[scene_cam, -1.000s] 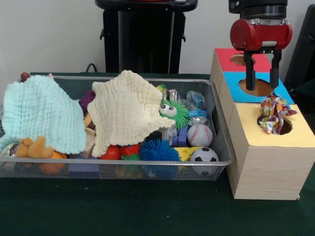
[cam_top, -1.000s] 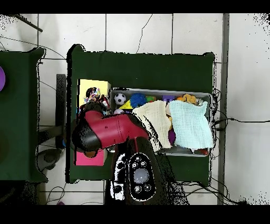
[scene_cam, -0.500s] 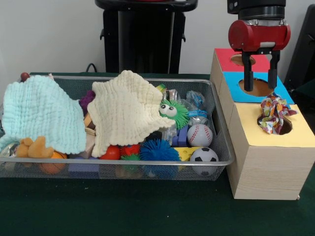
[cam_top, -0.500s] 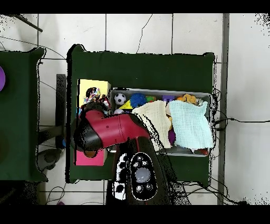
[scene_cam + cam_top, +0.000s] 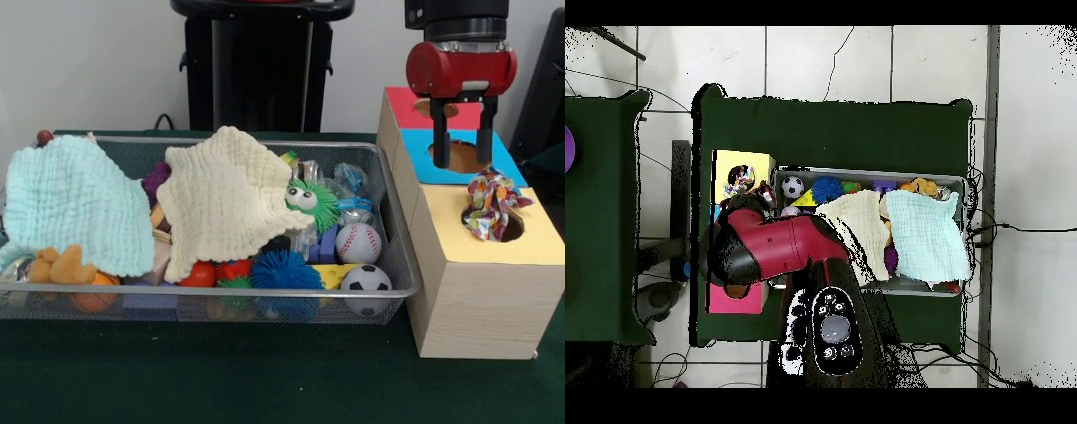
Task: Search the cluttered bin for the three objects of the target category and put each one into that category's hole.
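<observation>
The silver wire-mesh bin [image 5: 265, 305] [image 5: 957, 180] holds balls, toys and two quilted cloths. A multicoloured confetti-print wrapper [image 5: 491, 203] [image 5: 739, 181] sits crumpled in the round hole [image 5: 510, 226] of the yellow-topped box [image 5: 481, 274], sticking out above the rim. A clear crinkly wrapper [image 5: 351, 181] lies at the bin's right end behind a baseball. My gripper [image 5: 462, 159] hangs open and empty above the blue-topped box's opening, above and behind the confetti wrapper. In the overhead view the red arm [image 5: 775, 250] hides the gripper.
A cream cloth [image 5: 225, 199] and a mint cloth [image 5: 75, 203] cover much of the bin. A green googly-eyed ball [image 5: 311, 201], a blue spiky ball [image 5: 284, 272], a baseball [image 5: 358, 243] and a small football [image 5: 365, 281] lie at its right. Blue-topped [image 5: 424, 150] and red-topped [image 5: 402, 102] boxes stand behind the yellow one.
My gripper has sunk a little and drifted slightly left above the boxes, still open. The confetti wrapper stays in the yellow box's hole.
</observation>
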You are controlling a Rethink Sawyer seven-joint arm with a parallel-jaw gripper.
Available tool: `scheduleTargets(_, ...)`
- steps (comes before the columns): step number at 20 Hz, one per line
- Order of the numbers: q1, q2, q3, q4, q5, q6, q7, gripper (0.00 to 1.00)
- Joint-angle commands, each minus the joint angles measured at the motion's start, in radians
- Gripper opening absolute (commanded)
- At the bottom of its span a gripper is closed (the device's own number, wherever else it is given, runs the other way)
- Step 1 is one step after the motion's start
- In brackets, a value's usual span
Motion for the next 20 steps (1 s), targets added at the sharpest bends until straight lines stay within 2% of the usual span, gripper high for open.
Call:
scheduleTargets(1, -0.012, 0.041, -0.006, -0.019, 0.020, 0.054, 0.140, 1.00)
scheduleTargets(20, 0.007, 0.073, -0.024, -0.052, 0.030, 0.047, 0.150, 1.00)
